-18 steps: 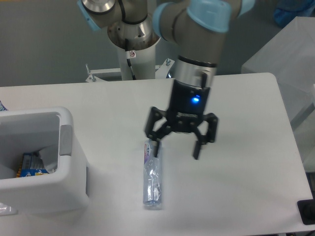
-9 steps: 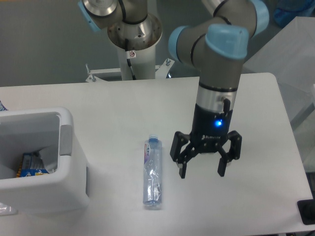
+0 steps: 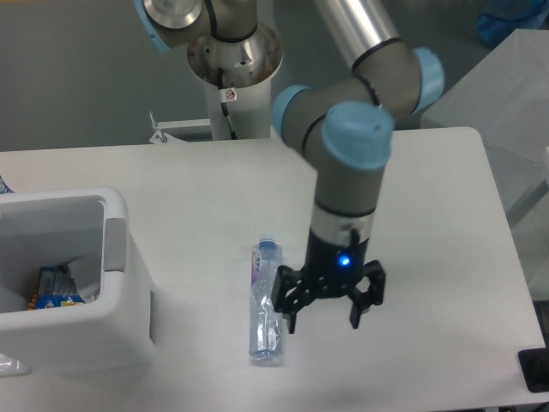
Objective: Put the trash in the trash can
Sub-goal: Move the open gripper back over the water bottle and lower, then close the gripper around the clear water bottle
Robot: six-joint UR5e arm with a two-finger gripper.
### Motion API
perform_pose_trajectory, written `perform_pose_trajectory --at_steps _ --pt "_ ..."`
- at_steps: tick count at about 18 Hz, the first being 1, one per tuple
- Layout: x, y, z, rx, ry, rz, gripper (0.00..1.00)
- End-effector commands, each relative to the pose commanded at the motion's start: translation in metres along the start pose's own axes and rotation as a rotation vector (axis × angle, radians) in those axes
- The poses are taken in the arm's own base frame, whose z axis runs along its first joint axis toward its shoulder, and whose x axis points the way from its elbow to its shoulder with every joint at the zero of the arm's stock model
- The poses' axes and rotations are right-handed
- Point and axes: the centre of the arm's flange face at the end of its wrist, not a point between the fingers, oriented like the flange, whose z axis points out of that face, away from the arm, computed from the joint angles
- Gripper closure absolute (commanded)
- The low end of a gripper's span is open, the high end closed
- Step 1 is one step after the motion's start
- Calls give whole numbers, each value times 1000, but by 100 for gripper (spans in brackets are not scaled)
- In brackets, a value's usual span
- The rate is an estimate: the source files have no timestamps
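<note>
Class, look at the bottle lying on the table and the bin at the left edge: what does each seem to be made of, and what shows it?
The bottle looks like thin clear plastic: the white table shows through its body, with a blue cap at one end. The bin looks like thick white moulded plastic, smooth and matte, with rounded corners and a grey strip on one rim.

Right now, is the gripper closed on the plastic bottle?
No. The gripper is open beside the bottle, which lies flat on the table with neither finger clamped around it.
</note>
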Motion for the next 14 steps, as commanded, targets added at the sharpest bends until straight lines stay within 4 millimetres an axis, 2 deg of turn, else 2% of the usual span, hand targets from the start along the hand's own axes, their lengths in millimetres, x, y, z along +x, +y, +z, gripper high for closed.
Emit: perform_pose_trajectory --at_steps 3,7,11,14 --pt "22 8 34 -65 -36 36 0" --pt "28 20 71 -129 -51 46 0" --pt "38 25 94 -135 -64 58 0" --pt "37 25 100 -132 -65 59 0"
